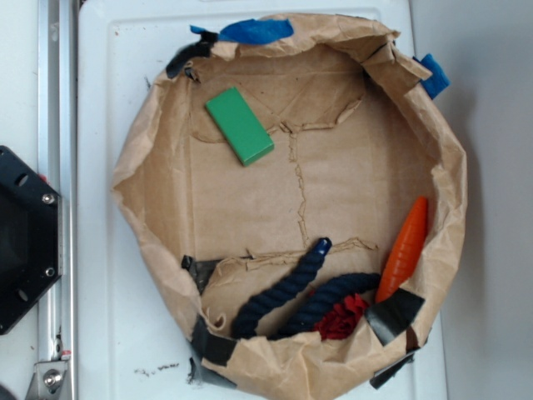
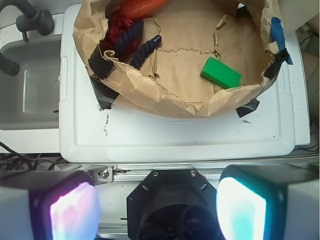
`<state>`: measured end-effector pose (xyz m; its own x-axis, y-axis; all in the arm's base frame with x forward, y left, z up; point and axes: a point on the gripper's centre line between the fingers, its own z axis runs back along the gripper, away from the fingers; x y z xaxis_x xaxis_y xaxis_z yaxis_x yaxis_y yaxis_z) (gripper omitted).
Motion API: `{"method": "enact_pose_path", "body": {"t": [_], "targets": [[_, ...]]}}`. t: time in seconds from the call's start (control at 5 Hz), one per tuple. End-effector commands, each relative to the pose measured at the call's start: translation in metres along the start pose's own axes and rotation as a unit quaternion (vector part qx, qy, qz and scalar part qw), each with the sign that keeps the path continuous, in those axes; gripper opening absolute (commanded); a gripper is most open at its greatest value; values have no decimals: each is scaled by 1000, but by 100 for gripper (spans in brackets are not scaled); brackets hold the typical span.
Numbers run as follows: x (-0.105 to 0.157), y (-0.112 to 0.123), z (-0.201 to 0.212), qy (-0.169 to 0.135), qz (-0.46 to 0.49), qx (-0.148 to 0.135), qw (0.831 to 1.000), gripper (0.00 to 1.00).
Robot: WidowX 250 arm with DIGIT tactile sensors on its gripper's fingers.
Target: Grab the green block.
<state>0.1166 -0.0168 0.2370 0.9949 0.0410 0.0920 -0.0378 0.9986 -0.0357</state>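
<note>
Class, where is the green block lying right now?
In the exterior view, the green block lies flat in the paper basket's upper left, far from the carrot.

No readable text anywhere here, honestly. No labels, brand names, numbers or signs on anything in either the exterior or wrist view.

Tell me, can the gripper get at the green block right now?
Probably yes. The green block lies flat and alone on the paper bowl's floor, nothing on it. The open gripper must clear the crumpled rim first.
</note>
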Motion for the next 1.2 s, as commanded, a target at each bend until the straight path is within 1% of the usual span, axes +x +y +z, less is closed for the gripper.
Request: {"method": "enact_pose_path", "body": {"t": [0.0, 0.2, 0.4, 0.6, 0.8, 1.0], "targets": [[0, 0, 0, 0, 0, 0, 1000, 100], [41, 21, -15, -2, -10, 5, 1000, 100], [75, 42, -28, 0, -51, 9, 999, 100], [117, 59, -43, -1, -165, -21, 986, 100], [136, 47, -59, 2, -285, -43, 957, 100], [136, 47, -59, 2, -285, -43, 957, 100]]}}
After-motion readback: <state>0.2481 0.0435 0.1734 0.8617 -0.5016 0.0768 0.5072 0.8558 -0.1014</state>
